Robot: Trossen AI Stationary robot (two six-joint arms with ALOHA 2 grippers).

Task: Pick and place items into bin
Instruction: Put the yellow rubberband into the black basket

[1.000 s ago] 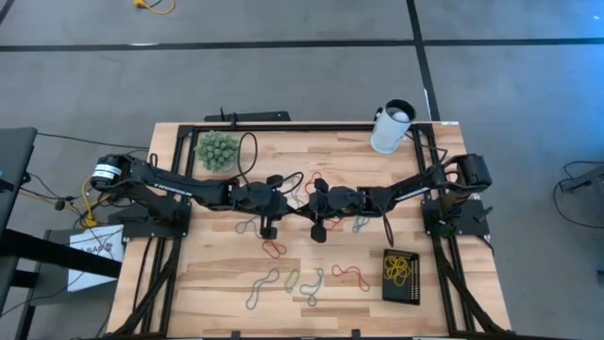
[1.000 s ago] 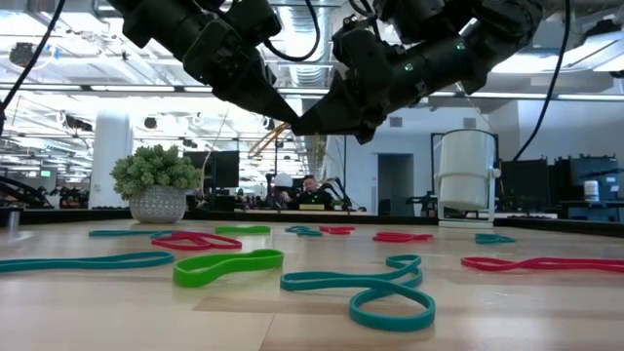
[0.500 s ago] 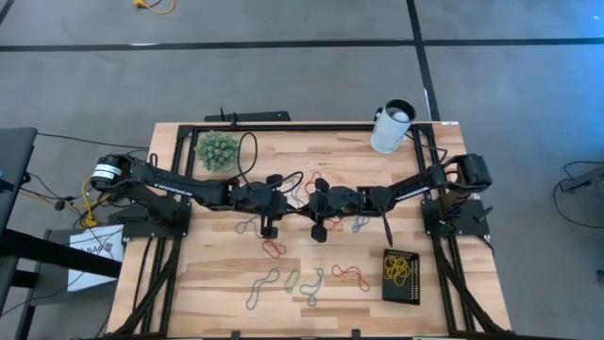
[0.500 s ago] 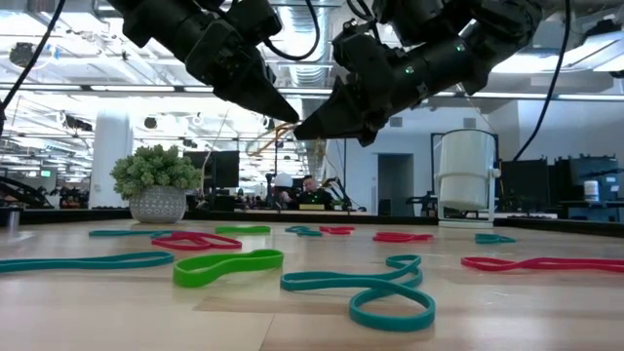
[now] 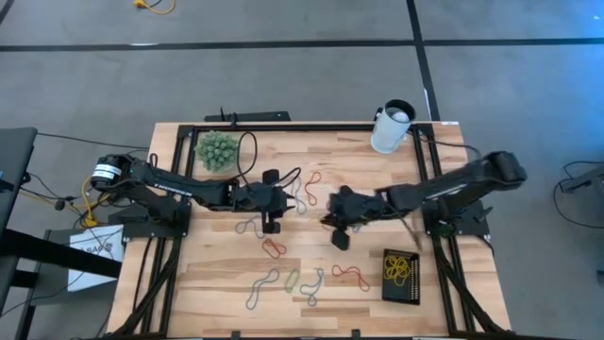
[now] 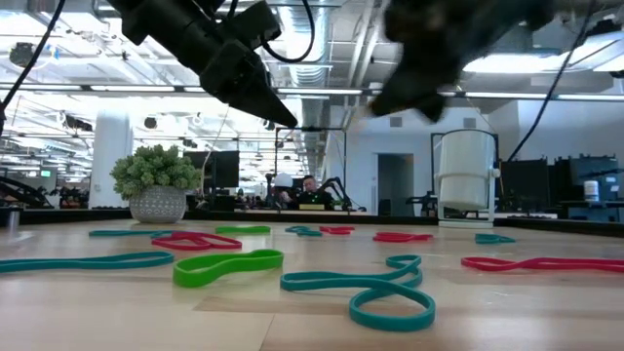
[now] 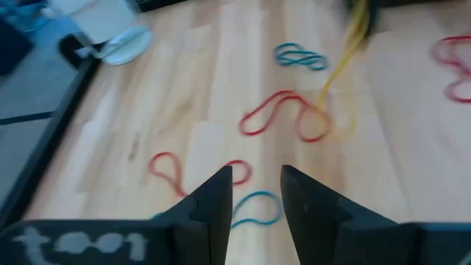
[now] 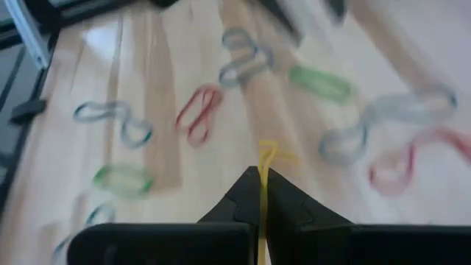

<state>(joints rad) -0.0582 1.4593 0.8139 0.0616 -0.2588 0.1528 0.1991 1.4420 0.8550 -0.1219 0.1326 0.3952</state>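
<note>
Lighting: bright, even, from ceiling strip lamps seen in the room behind the table (image 5: 217, 283); the wood shows soft, short shadows under both arms.

Glare: pale sheen on the wood near the white cup (image 5: 391, 127); blown-out ceiling lights above the cup (image 6: 465, 180) in the low view.

Blur: the right arm smears into a dark shape in the low view; the right wrist view is streaked throughout, its rubber bands (image 8: 199, 112) soft-edged; the left wrist view is mildly soft, the yellow band (image 7: 346, 55) smeared.

Focus: nearest teal band (image 6: 375, 292) crisp; the room behind it hazier.
</note>
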